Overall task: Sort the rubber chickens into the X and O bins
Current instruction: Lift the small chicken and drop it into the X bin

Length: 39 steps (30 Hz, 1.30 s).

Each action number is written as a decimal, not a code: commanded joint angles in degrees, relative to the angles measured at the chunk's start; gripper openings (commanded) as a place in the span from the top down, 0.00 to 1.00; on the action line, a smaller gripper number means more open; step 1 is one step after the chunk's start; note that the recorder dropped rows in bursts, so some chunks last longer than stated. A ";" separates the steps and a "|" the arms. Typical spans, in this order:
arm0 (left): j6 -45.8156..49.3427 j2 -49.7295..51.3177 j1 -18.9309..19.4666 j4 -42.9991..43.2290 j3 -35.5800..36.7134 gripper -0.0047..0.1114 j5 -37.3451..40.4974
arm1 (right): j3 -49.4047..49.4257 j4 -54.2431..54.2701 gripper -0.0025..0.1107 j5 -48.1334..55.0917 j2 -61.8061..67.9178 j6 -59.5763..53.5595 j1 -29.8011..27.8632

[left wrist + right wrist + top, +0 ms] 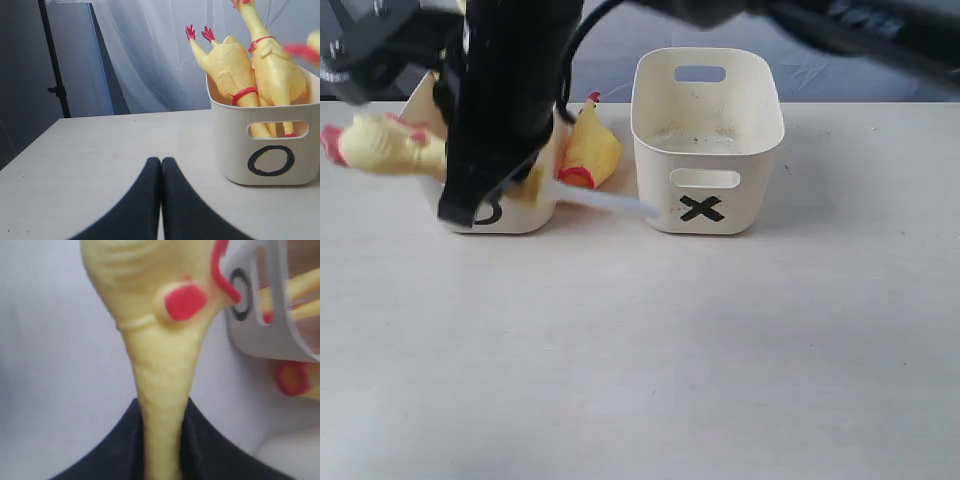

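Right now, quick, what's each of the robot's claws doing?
Left gripper: closed, holding nothing.
Right gripper: closed on a rubber chicken, gripping its neck.

Left claw [161, 165] closed, empty; right claw [161, 420] clamping chicken [150, 315].

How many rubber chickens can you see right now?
4. One chicken held by the neck in the right gripper; two standing in the O bin; one on the table between it and the X bin. More may be hidden inside the O bin.
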 commanded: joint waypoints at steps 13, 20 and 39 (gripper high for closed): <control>-0.15 -0.30 -0.58 -0.11 -0.06 0.96 -0.27 | -0.05 1.99 0.99 -37.45 2.57 16.34 -25.33; -0.15 -0.30 -0.58 -0.11 -0.06 0.96 -0.27 | -0.05 7.33 0.99 -37.45 7.50 16.97 -27.78; -0.15 -0.30 -0.58 -0.11 -0.06 0.96 -0.27 | -1.77 4.40 0.45 -25.74 9.09 13.04 -27.22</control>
